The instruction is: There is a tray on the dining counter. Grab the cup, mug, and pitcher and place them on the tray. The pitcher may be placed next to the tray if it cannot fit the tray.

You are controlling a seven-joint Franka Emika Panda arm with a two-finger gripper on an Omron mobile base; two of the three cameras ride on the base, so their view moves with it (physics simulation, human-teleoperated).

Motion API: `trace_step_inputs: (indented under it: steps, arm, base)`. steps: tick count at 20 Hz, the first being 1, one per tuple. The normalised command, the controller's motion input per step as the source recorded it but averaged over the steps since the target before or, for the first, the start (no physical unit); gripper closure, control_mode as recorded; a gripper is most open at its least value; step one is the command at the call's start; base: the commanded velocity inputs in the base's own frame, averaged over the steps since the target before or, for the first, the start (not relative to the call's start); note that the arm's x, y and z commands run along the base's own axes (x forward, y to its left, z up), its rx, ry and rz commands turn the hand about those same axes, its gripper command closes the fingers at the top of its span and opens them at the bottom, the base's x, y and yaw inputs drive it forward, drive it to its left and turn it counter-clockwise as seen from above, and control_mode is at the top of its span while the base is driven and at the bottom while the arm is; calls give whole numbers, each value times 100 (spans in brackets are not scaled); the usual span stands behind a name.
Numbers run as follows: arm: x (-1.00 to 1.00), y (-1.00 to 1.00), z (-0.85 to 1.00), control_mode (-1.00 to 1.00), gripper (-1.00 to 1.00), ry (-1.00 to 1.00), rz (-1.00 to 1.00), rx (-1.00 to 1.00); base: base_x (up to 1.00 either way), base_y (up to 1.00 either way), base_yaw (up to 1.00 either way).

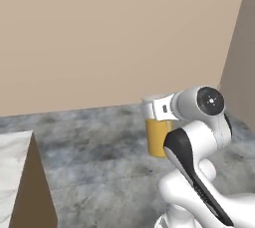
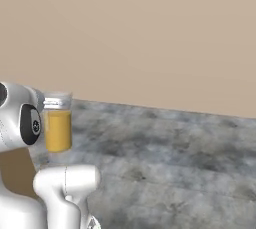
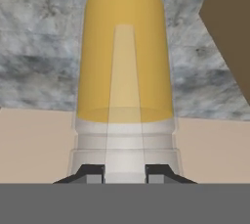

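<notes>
The pitcher (image 3: 124, 71), a clear glass cylinder with orange juice colour filling its lower body and a clear stepped neck, hangs in the air off the end of the arm, well above the mottled grey floor (image 1: 99, 147). In the hand view it runs straight out from the gripper (image 3: 125, 171), whose two dark fingertips (image 3: 90, 173) sit narrowly set at the pitcher's clear rim end, one either side of a pale strip down the glass, so the gripper has the pitcher clamped at its top. In the left base view the pitcher (image 1: 158, 130) stands upright just behind the white wrist, its orange part showing below the hand and its clear rim level with it. In the right base view the pitcher (image 2: 58, 123) shows to the right of the arm's rounded joint, again upright with the juice colour below the clear band. A plain beige wall (image 2: 150, 38) rises behind. At the lower left of the left base view a marble top (image 1: 12, 172) over a brown panel side (image 1: 32, 192) shows, well apart from the pitcher.
</notes>
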Motion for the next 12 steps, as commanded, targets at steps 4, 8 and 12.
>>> trace_step_inputs:
  steps: [4,8,12]
  arm:
    - [0,0,0,100,100,0,0,0]
    - [0,0,0,100,100,0,0,0]
    - [0,0,0,100,100,0,0,0]
  base:
    - [78,-60,9]
    - [78,-56,3]
    - [85,-38,1]
